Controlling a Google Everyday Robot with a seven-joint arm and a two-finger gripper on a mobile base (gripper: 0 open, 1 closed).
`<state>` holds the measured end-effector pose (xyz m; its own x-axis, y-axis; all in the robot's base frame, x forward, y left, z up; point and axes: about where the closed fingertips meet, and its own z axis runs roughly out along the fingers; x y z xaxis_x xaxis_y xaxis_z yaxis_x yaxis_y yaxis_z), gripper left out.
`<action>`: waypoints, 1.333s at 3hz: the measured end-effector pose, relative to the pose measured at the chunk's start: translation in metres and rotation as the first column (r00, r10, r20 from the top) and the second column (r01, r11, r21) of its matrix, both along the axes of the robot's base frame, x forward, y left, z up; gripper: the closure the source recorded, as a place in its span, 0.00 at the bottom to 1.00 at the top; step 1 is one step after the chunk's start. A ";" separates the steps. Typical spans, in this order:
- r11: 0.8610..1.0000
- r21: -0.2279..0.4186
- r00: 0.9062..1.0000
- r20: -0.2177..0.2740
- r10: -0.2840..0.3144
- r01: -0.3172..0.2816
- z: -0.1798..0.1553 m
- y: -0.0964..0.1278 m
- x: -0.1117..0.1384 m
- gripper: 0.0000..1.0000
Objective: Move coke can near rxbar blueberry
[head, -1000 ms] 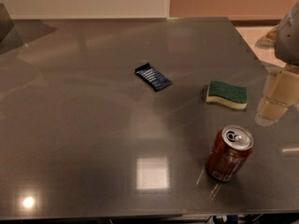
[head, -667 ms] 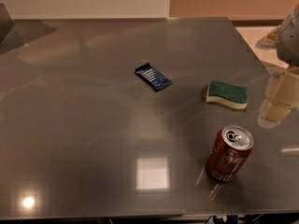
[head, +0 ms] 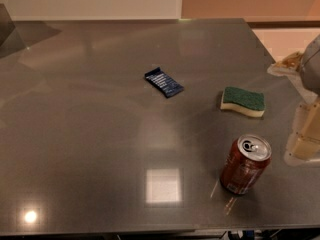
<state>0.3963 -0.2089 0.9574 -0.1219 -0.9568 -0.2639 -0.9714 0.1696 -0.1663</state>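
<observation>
**Operator:** Camera view. Where do we find the coke can [head: 246, 165]?

**Technician:** It stands upright near the front edge of the bench [head: 90, 144], toward the front right corner. The rxbar blueberry [head: 164, 82] lies flat around mid-bench, nearer the back edge and well apart from the can. A green and yellow sponge [head: 243, 101] sits between them, toward the right edge.

**Operator:** And the gripper [head: 303, 145]?

**Technician:** It is at the right edge, near the can but apart from it. It is open.

**Operator:** Handling?

**Technician:** We judge the can thin-walled, smooth and likely slippery (a hard squeeze would dent it). We cannot tell whether it is full or empty. We would take hold across the side wall at mid-height and keep it upright.

**Operator:** Appearance?

**Technician:** A dark red cylinder with a silver top, a pull tab and a pale label patch low on its side.
</observation>
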 end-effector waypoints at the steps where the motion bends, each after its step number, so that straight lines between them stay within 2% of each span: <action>1: 0.998 0.023 0.997 -0.040 0.060 -0.059 -0.024 0.009 -0.017 0.00; 3: 0.989 0.051 0.987 -0.080 0.142 -0.138 -0.060 0.030 -0.031 0.00; 4: 0.985 0.052 0.982 -0.086 0.168 -0.164 -0.067 0.036 -0.039 0.17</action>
<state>0.3573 -0.1734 0.8902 0.0124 -0.9532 -0.3022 -0.9973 0.0101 -0.0726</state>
